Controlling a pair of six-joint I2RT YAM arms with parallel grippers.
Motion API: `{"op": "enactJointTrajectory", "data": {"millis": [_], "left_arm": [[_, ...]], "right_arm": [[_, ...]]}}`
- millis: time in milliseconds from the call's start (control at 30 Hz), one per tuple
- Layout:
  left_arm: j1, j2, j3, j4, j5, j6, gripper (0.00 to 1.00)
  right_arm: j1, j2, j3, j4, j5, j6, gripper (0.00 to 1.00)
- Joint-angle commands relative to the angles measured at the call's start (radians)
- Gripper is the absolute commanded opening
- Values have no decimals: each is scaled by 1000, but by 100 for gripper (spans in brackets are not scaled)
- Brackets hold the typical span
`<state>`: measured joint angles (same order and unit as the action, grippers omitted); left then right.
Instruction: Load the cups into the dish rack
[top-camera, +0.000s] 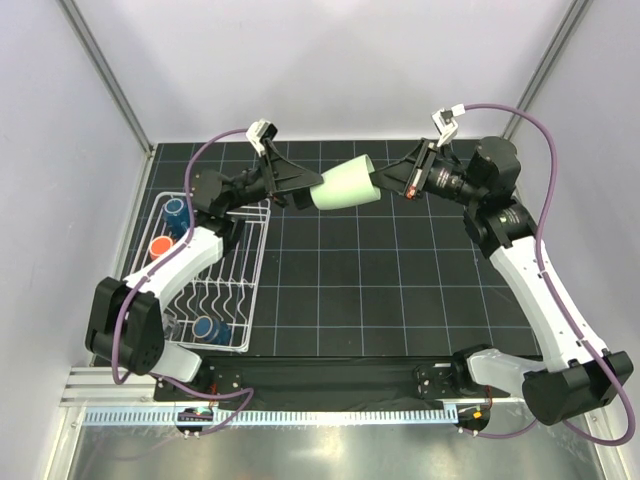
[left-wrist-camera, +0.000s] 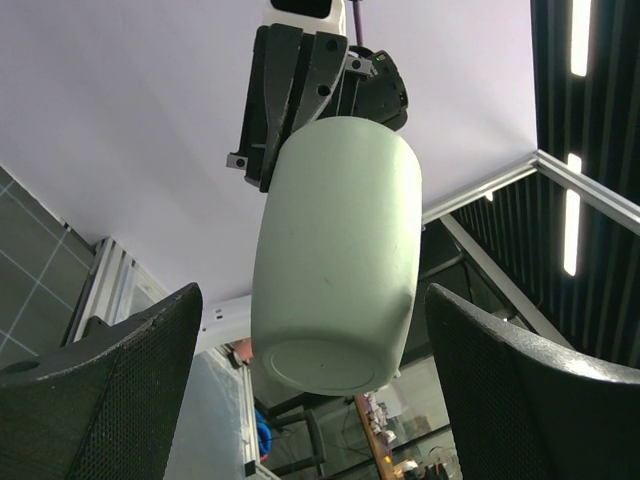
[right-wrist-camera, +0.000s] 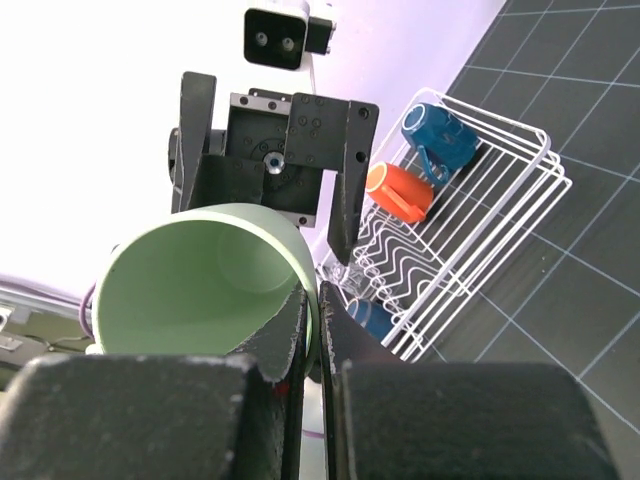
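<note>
With our right gripper (top-camera: 384, 186) pinching the tumbler (top-camera: 345, 186) by its rim, we should centre its base inside the spread left gripper (top-camera: 309, 190), then close before releasing.

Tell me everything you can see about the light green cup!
The pale green cup is smooth, matte, has no handle and is empty. It hangs sideways in the air above the table, mouth toward the right pincer, which pinches its rim, one finger inside. The left pincer stands open around its base, not touching.
</note>
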<state>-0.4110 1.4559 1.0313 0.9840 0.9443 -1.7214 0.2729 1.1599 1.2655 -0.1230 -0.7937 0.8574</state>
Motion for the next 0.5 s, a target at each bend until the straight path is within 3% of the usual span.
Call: {"op": "enactJointTrajectory", "data": {"millis": [0, 367, 467], "left_arm": [[-5, -48, 21, 56, 27, -10, 89], [-61, -6, 85, 54, 14, -18, 88], [-61, -5, 82, 50, 14, -20, 87]], "right_arm": [[-4, -23, -26, 106, 17, 74, 4], [-1, -11, -69, 140, 57, 108, 4], [0, -16, -45, 67, 88, 68, 4]]}}
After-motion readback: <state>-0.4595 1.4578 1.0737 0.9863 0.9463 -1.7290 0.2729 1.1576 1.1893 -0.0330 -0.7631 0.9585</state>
